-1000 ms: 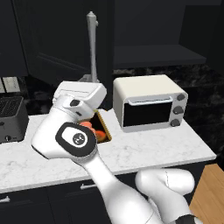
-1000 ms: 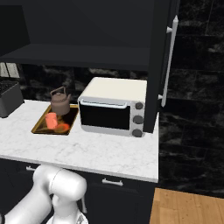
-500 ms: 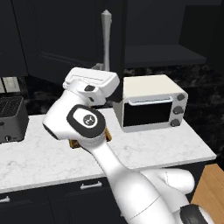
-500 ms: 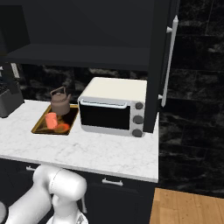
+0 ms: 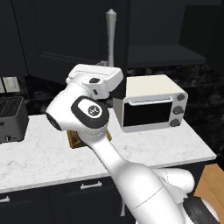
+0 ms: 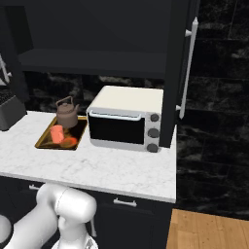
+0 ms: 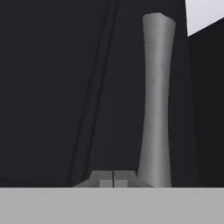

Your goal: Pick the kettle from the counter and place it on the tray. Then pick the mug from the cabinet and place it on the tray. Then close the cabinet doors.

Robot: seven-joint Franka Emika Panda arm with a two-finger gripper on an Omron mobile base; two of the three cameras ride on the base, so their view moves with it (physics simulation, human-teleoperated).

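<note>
The brown kettle [image 6: 66,112] and the orange mug [image 6: 57,133] both stand on the yellow-rimmed tray [image 6: 44,143] on the marble counter [image 6: 112,170]. A corner of the tray [image 5: 73,141] peeks out behind my arm. My gripper [image 7: 113,180] is shut on nothing, its tips close against the black left cabinet door [image 7: 52,87], just left of that door's silver bar handle [image 7: 155,100]. In the left base view my hand sits below that handle [image 5: 110,37]. The right cabinet door [image 6: 174,73] stands open, edge-on, with its handle [image 6: 187,73] facing right. The cabinet shelf [image 6: 97,61] looks bare.
A white toaster oven [image 6: 125,119] stands on the counter right of the tray, under the cabinet. A dark toaster [image 5: 9,118] sits at the far left. Dark drawers with silver handles [image 5: 91,186] run below the counter. Wooden floor [image 6: 209,231] shows at the lower right.
My hand has risen and swung to the right against the left cabinet door. The door and its handle have moved right with it. Kettle, mug and tray have stayed put.
</note>
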